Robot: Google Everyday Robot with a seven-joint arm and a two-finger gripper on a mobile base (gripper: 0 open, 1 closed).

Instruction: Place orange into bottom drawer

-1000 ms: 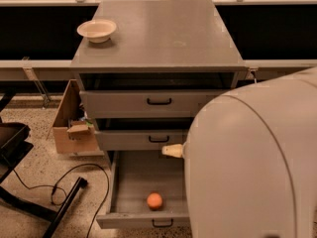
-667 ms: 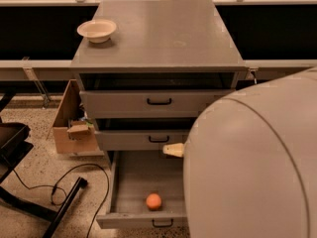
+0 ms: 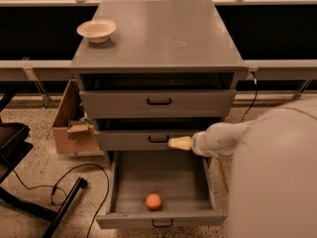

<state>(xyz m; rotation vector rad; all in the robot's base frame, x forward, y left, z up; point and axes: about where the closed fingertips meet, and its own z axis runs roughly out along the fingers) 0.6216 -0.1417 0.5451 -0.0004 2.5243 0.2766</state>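
The orange (image 3: 153, 201) lies on the floor of the bottom drawer (image 3: 119, 182), near its front wall. The drawer is pulled open; its black handle (image 3: 162, 224) shows at the front. My gripper (image 3: 179, 143) is above the drawer's back right, in front of the middle drawer, with a yellowish tip pointing left. It holds nothing that I can see. It is well above and to the right of the orange. My white arm fills the lower right of the view.
A cream bowl (image 3: 97, 30) sits on the cabinet top at the back left. Two shallower drawers (image 3: 158, 103) above are nearly closed. A cardboard box (image 3: 69, 125) stands left of the cabinet. A black cable (image 3: 74, 182) and a chair base lie on the floor at left.
My arm has drawn back to the right, so more of the open drawer and the gripper's wrist show. The orange has not moved.
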